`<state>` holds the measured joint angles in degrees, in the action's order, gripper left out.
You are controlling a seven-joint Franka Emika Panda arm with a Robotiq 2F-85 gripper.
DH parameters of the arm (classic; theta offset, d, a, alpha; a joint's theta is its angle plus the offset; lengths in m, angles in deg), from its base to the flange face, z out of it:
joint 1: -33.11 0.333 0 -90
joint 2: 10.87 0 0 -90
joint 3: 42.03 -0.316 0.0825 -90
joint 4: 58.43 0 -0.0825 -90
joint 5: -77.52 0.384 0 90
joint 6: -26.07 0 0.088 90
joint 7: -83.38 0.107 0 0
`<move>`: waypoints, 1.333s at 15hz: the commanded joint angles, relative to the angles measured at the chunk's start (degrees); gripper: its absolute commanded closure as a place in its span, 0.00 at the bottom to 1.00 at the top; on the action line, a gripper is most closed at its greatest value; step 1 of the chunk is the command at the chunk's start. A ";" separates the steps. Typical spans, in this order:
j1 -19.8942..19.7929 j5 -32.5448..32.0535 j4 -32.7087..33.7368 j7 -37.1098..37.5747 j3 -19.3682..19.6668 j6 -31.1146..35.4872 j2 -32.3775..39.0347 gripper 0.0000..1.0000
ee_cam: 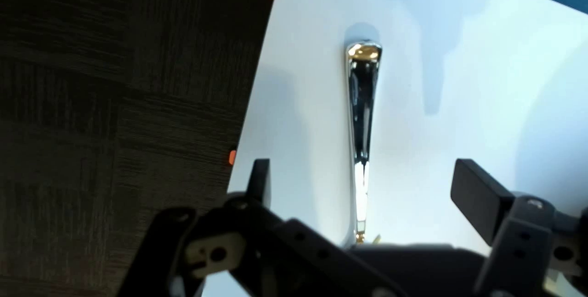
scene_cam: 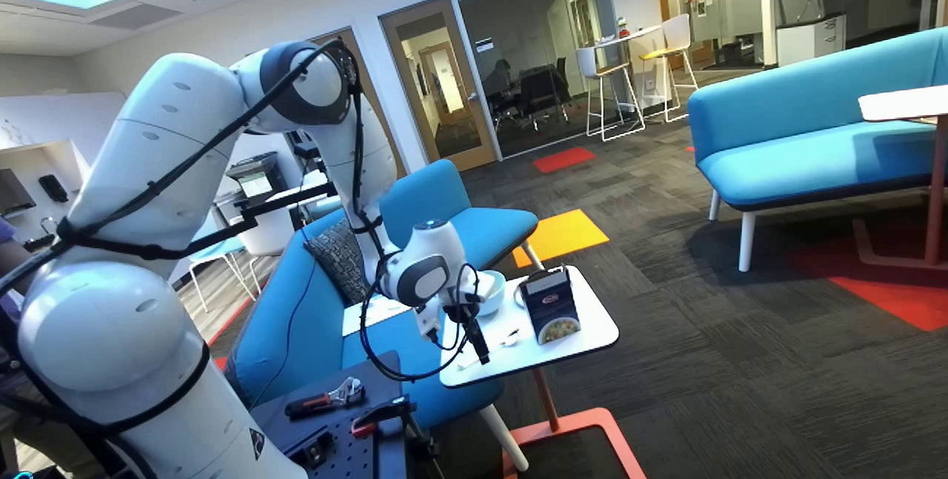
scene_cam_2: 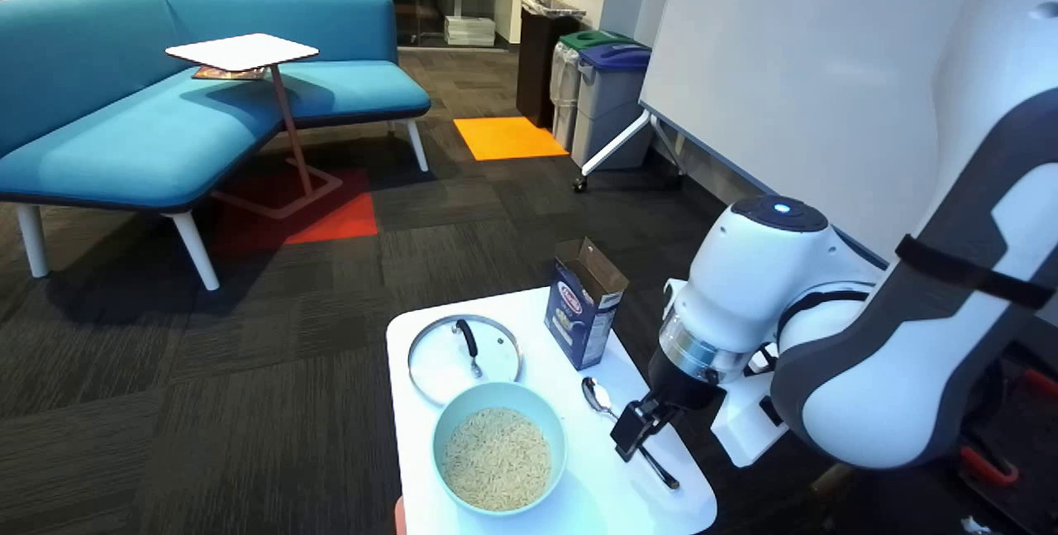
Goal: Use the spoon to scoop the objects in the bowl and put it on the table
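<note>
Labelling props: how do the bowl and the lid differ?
The bowl is pale blue-green and opaque; the lid looks clear, grey-rimmed. The bowl holds grains; the lid lies flat, dark handle up. Both are round and on the white table.

My arm, left of frame in an exterior view: wht rounded shells, small blk marking low down, blk cable along it. Right side in an exterior view I've got dk-grey trim, a blk strap, blue light & silvery collar. In my wrist view, bottom, the gripper is blk w/ flat-faced pads, tiny screws & a beige plate w/ dk hole, lower left.
</note>
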<state>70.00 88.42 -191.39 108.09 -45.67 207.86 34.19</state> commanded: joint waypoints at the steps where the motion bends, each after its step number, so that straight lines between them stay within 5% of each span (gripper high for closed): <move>1: 0.63 1.39 2.20 -0.93 0.51 -1.56 1.51 0.00; 4: 0.56 1.37 3.15 -0.94 0.48 -2.08 2.41 0.00; 5: 0.55 1.39 3.40 -0.93 0.48 -2.17 2.66 0.25; 6: 0.53 1.37 3.58 -0.97 0.48 -2.20 2.88 0.26; 16: 1.01 1.56 3.65 -0.70 1.27 -2.47 2.35 0.99; 20: 4.08 1.78 0.46 -0.12 4.08 -3.65 -1.62 0.97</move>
<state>70.77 88.86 -188.18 108.09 -44.48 206.98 36.61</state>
